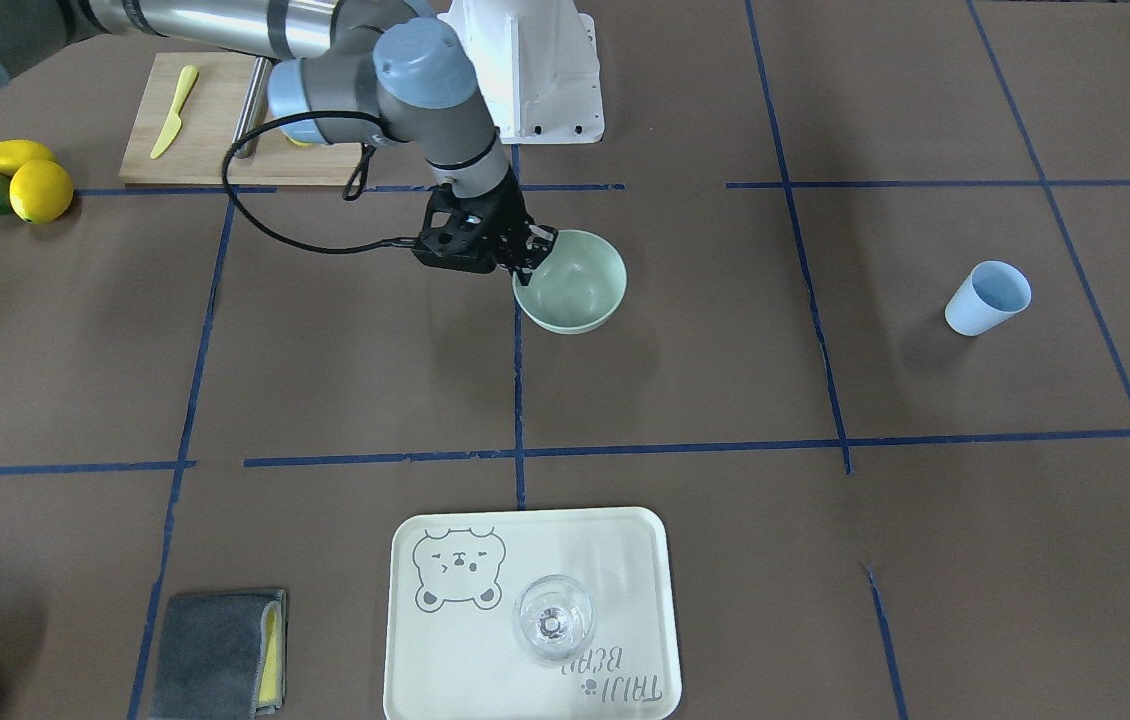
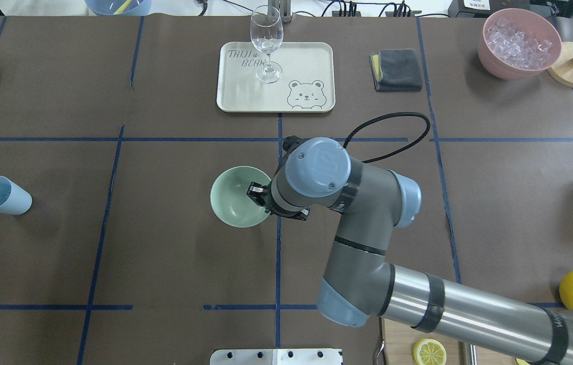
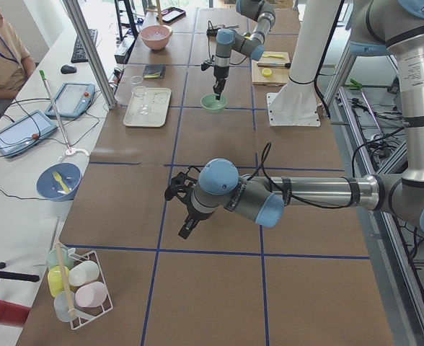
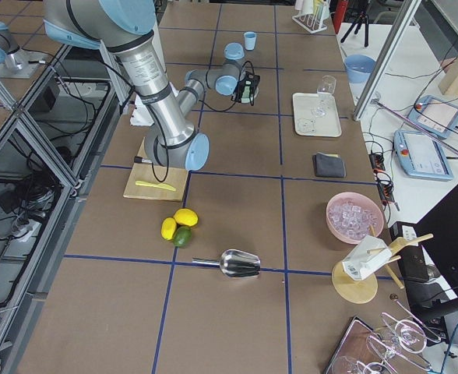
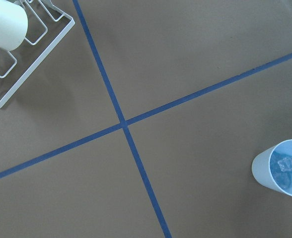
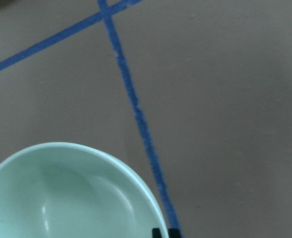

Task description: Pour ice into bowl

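The right pincer [image 2: 257, 194] is clenching the rim of the mint-green bowl [image 2: 233, 203] at the bowl's 3 o'clock in the overhead view, with its narrow tips straddling the thin wall. The bowl is hanging just above the middle of the tabletop [image 2: 165, 243], its 3 o'clock edge near a blue tape line [image 2: 278, 263], and bare brown paper is lying open around its other edges. The ice [image 5: 286, 164] is resting inside the blue cup [image 2: 2, 196], well apart at the bowl's 9 o'clock. At 12 o'clock a cream bear tray [image 2: 238, 96] is carrying a wine glass [image 2: 266, 35]. A grey cloth [image 2: 398, 68] and a pink container [image 2: 499, 63] are sitting toward 1 and 2 o'clock. The left pincer [image 3: 185, 220] is hanging over bare paper, and it is released. Beyond the tabletop's far edge, a person [image 3: 3, 54] is sitting at a white desk.
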